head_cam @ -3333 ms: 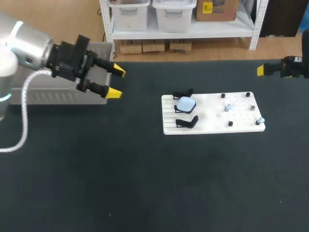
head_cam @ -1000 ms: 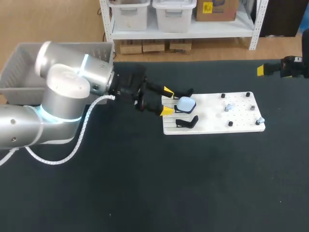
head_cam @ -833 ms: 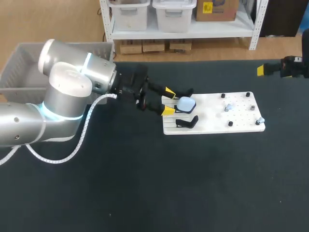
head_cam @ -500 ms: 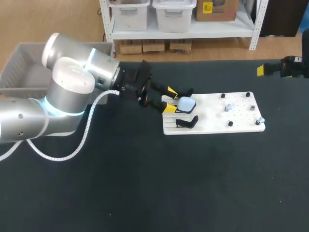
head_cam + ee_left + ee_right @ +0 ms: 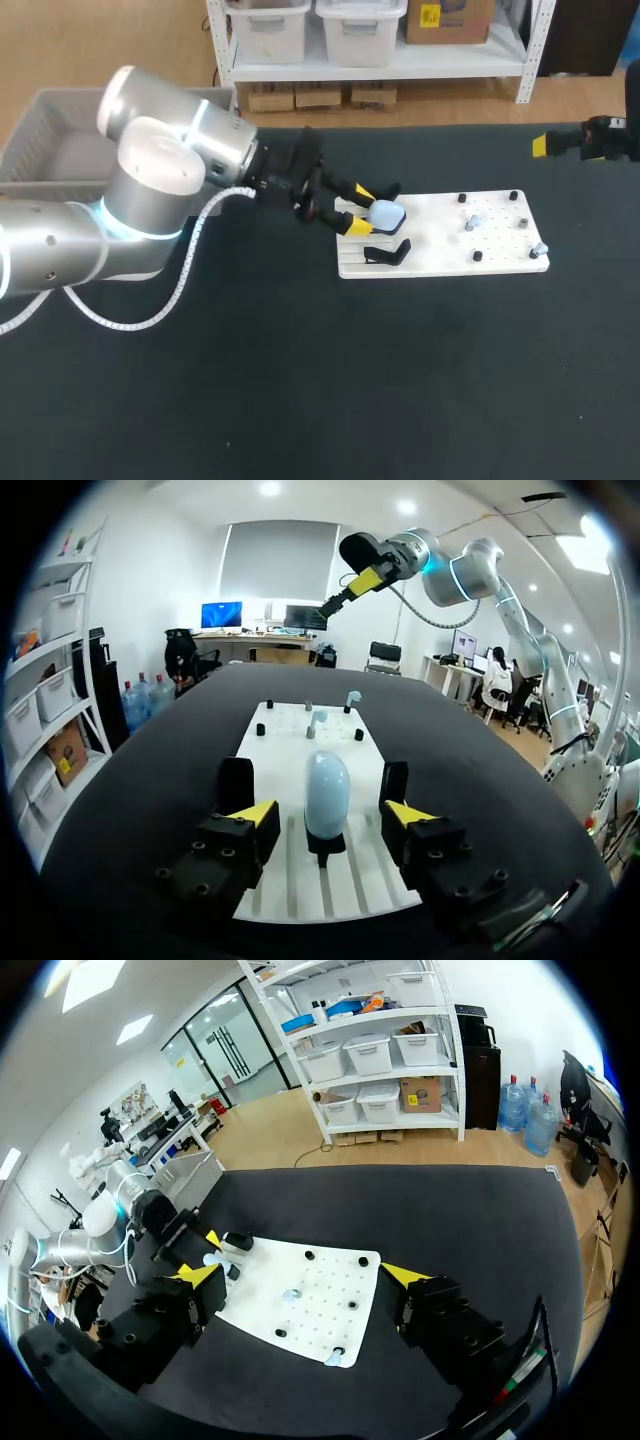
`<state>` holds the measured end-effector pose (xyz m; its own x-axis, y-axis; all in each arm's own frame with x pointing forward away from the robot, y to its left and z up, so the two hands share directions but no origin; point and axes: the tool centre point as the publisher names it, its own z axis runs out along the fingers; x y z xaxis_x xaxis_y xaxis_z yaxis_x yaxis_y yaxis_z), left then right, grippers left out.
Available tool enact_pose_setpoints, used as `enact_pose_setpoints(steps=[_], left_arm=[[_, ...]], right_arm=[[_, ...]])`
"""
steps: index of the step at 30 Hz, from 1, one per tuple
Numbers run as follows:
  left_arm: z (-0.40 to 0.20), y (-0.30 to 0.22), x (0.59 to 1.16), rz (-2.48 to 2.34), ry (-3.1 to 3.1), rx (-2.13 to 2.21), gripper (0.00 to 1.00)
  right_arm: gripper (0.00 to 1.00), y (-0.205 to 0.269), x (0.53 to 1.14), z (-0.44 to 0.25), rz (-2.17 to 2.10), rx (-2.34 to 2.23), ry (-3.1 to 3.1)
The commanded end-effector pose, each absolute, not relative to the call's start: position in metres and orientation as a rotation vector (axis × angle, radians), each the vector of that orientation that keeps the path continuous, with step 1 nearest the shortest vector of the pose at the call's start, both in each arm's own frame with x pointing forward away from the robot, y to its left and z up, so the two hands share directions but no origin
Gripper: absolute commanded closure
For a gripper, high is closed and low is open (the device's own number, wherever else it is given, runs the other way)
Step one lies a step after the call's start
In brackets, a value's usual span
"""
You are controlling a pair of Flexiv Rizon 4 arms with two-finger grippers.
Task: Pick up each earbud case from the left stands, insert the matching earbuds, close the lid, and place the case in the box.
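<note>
Head view: a matte black worktop (image 5: 300, 380), with a grey slatted plastic box (image 5: 40, 120) at its far left edge. A flat white board (image 5: 440, 262), grooved at its left end and pegged across the rest, lies right of centre. A smooth, rounded, pale-blue earbud case (image 5: 385, 214) sits on the middle stand, between two black stands (image 5: 388, 252). The left hand (image 5: 357, 210) is level with the case, fingers spread, one yellow tip to each side. The right hand (image 5: 541, 145) is well apart, at the worktop's back right edge. Left wrist view: the case stands upright on its black cradle between the spread fingers, with a gap on both sides. Two small pale earbuds (image 5: 315, 720) sit on pegs further along the board. Right wrist view: the right hand's fingers are held wide apart, with the board and case well ahead of them.
</note>
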<state>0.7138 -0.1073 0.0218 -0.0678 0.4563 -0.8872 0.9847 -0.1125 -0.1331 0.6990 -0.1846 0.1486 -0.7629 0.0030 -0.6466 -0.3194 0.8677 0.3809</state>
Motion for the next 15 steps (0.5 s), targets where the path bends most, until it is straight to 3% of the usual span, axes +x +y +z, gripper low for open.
enact_pose_setpoints(steps=[1,11,15], left_arm=[[0.0217,-0.1107,0.7151,-1.135,1.564,1.630,0.35],[0.0224,-0.1154,0.7173,-1.127,1.551,1.649,0.51],[0.0213,-0.1175,0.7172,-1.128,1.547,1.655,0.51]], right_arm=[[0.00,-0.1845,0.6987,0.1490,0.630,-0.227,2.370],[0.00,-0.1845,0.6987,0.1490,0.630,-0.227,2.370],[0.00,-0.1845,0.6987,0.1490,0.630,-0.227,2.370]])
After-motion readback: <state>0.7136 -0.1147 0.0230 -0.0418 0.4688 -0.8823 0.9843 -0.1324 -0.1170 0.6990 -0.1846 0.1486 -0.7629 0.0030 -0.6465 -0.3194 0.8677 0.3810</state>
